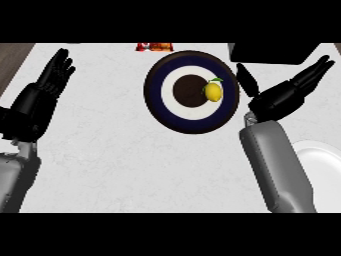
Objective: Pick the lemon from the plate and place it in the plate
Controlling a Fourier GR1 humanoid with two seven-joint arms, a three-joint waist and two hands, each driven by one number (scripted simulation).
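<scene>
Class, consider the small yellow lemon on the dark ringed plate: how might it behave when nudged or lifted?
The small yellow lemon looks rounded, so it would probably roll if nudged. It sits right of centre on the dark ringed plate, probably light and rigid for the open right hand.

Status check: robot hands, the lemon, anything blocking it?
Left robot hand open, resting at left. Right robot hand open beside dark plate. Lemon on that plate, untouched. Nothing blocking.

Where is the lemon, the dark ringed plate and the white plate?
lemon (213, 92), head view, middle of its yellow skin.
dark ringed plate (158, 107), head view, its dark blue outer band at the left.
white plate (335, 170), head view, bare white surface by the right edge.
</scene>
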